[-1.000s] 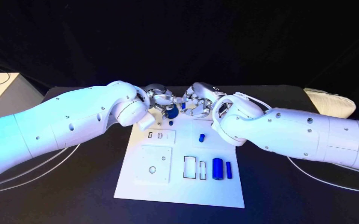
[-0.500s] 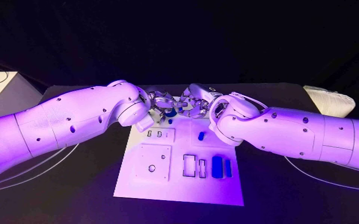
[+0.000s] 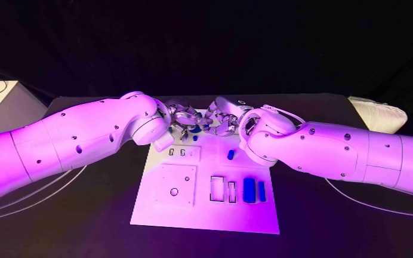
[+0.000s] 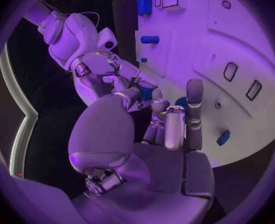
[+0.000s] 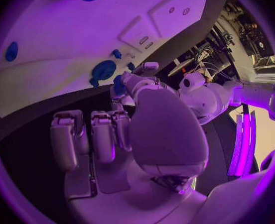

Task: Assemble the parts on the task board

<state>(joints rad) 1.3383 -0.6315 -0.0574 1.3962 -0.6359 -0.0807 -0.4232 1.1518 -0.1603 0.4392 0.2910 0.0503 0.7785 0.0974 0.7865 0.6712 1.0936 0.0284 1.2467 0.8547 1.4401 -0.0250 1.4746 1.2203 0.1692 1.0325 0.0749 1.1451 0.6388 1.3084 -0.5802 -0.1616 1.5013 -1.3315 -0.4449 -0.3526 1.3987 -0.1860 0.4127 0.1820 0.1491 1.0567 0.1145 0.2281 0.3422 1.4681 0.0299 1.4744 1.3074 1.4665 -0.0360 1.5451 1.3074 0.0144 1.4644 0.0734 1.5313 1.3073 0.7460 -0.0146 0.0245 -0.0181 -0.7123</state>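
The white task board [image 3: 185, 210] lies in the middle of the table. My two hands meet above its far edge. The right hand pinches a small blue part [image 3: 197, 129] at its fingertips, also seen as the blue part [image 4: 147, 92]. The left hand reaches in with its thumb [image 5: 132, 82] at that part [image 5: 119, 86]; whether it grips it I cannot tell. Its other fingers [image 5: 103, 134] are curled, holding nothing. A round blue part [image 5: 103, 69] lies on the board just beyond the hands.
A short blue cylinder [image 3: 231, 154] lies mid-board. A larger blue block [image 3: 249, 190] and a thin blue bar [image 3: 261, 190] sit near the board's right edge, beside two rectangular slots [image 3: 217, 189]. A raised plate with holes [image 3: 175, 187] takes the board's left side.
Both hands have stayed together at the board's far edge with the blue part between them. The parts on the board have not moved.
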